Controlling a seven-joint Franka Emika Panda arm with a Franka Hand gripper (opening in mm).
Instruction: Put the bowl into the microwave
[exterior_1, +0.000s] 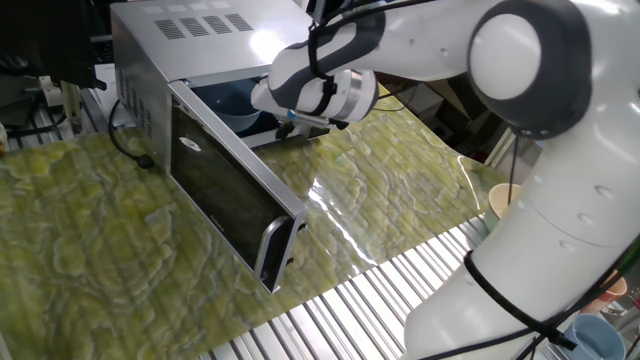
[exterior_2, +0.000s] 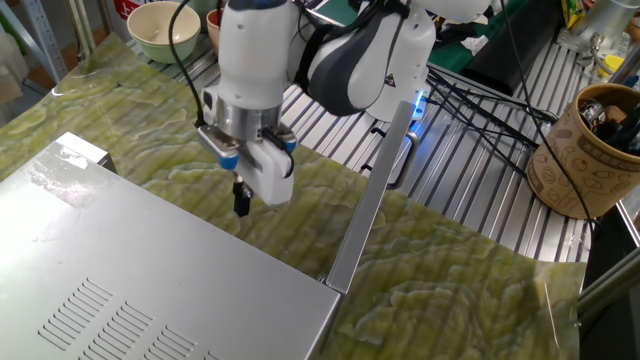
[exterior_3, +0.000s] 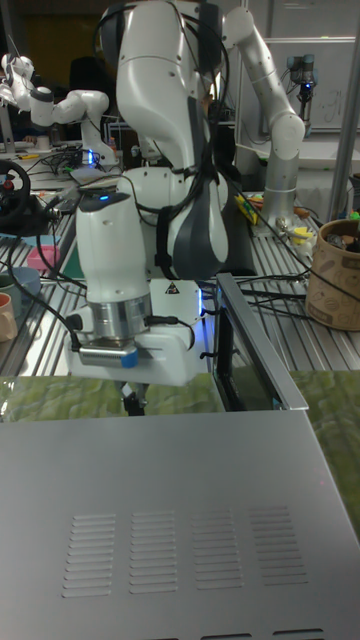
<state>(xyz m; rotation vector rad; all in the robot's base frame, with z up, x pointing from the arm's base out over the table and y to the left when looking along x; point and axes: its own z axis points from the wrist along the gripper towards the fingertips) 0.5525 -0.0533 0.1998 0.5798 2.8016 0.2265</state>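
A silver microwave (exterior_1: 180, 60) stands on a green-patterned bench (exterior_1: 90, 240), its dark glass door (exterior_1: 228, 185) swung wide open toward the room. A white robot arm (exterior_1: 520, 150) reaches across to the open cavity.

The bowl (exterior_1: 232, 108), light blue, sits inside the microwave on the cavity floor, near the front opening. Only part of it shows past the door edge and the arm.

The fingers (exterior_2: 241, 200) hang just outside, in front of the mouth of the cavity, pointing down. They hold nothing. In the view from behind the microwave they look close together, but whether they are fully pressed shut cannot be told.

Judging by this, the bowl is already placed and the step in hand is drawing clear. To do that well, the arm should lift and pull straight back from the opening, keeping the fingers off the top edge of the cavity and well away from the open door, so the bowl is not nudged.

The bowl lies below the fingers and farther into the microwave, apart from them, not touching.
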